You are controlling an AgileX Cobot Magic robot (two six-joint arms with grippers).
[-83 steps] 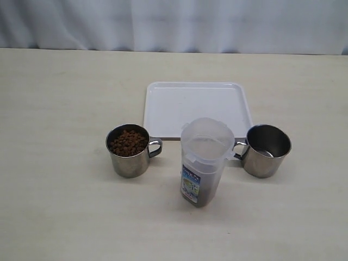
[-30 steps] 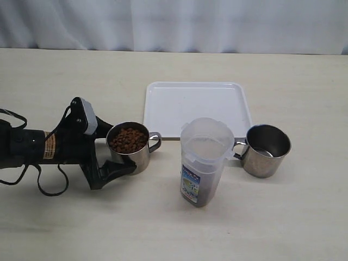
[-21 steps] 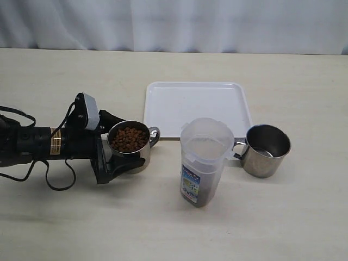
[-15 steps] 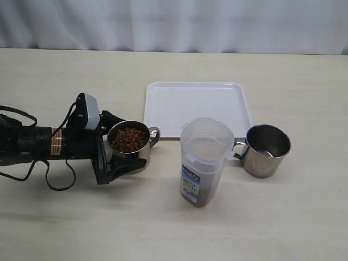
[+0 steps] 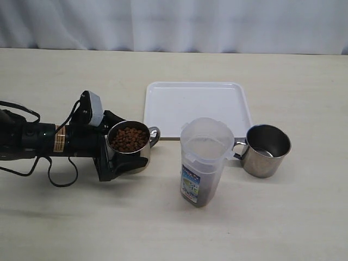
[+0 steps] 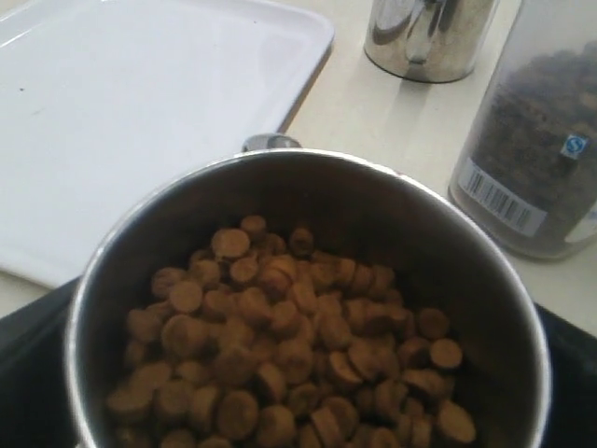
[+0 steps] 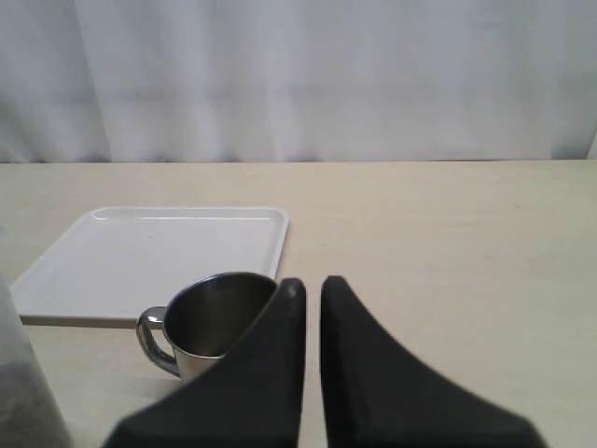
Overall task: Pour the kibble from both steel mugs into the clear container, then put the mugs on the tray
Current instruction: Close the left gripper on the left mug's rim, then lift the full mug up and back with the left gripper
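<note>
Straddling the mug: the left gripper (image 5: 133, 142) lies low along the table (image 5: 65, 217), jaws spread wide with one on each side of the full mug (image 5: 134, 154). I cannot tell whether the pads touch its wall.
Full mug: upright on the table, near the tray's front-left corner, with its handle pointing toward the container.
Kibble (image 5: 129, 139): a loose heap of pellets reaching close to the rim.
Handling: the steel is stiff but likely smooth and slippery, and the load adds weight. Judging by this, a firm squeeze across the body at mid-height suits best. The mug should stay level until it is over the container, since loose pellets will roll and scatter.
Tray (image 5: 163, 92): flat on the table behind the container.
Container (image 5: 204, 160): upright between the two mugs, mouth open, with a dark layer of kibble at the bottom. It looks light and probably tips if a mug rim knocks it.
Right mug (image 5: 266, 152): upright just right of the container, apparently empty.
Right gripper (image 7: 311, 280): out of the exterior view, it hangs near the right mug, jaws nearly together and holding nothing.
</note>
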